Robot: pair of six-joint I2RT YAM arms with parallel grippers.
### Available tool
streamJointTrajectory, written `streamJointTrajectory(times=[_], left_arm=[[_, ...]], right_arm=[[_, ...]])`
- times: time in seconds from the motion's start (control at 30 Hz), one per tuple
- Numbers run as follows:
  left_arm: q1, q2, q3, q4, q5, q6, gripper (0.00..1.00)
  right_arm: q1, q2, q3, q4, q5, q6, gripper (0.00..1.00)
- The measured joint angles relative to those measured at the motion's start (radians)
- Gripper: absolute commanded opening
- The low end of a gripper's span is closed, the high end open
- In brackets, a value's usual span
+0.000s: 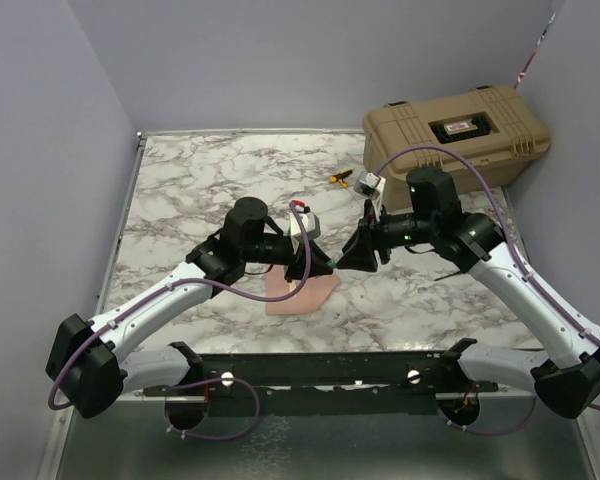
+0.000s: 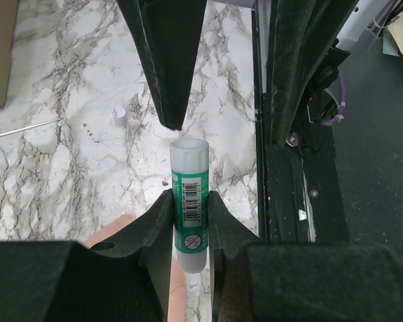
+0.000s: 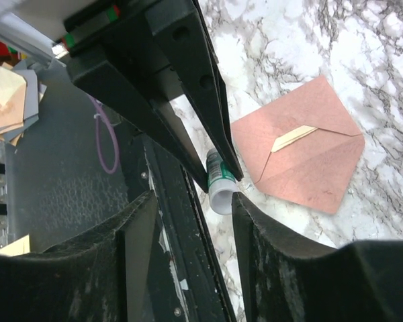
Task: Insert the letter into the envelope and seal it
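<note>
The left jaws squeezed a green and white plastic glue stick [image 2: 189, 201]. The right jaws stood open around its white end. The salmon-tan paper envelope [image 3: 309, 168] lay on the marble bench [image 1: 210, 190], flap side up.

The left gripper [image 2: 190, 201] clamps a glue stick [image 2: 189, 157], white with a green barcode label. The stick's white end points right, toward the right gripper's fingers [image 2: 164, 60], which stand apart, one tip just beside that end. Salmon-tan paper [image 2: 111, 231] shows beneath the left gripper. Farther back on the marble table [image 2: 54, 174] lies a small white cap [image 2: 119, 113]. A black rail [image 2: 289, 201] runs along the near edge.
</note>
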Motion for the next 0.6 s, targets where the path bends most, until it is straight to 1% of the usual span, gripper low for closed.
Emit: streamJointTrajectory(times=[0.13, 0.33, 0.43, 0.6], left_arm=[[0.0, 0.0, 0.002, 0.0, 0.0, 0.001, 0.0], [0.0, 0.0, 0.002, 0.0, 0.003, 0.003, 0.0], [0.0, 0.0, 0.003, 0.0, 0.012, 0.004, 0.0], [0.0, 0.0, 0.005, 0.0, 0.018, 0.005, 0.0]], right_arm=[[0.0, -0.018, 0.016, 0.003, 0.01, 0.022, 0.59], [0.0, -0.005, 0.018, 0.007, 0.027, 0.022, 0.6], [0.0, 0.018, 0.018, 0.006, 0.022, 0.011, 0.57], [0.0, 0.051, 0.018, 0.006, 0.016, -0.011, 0.46]])
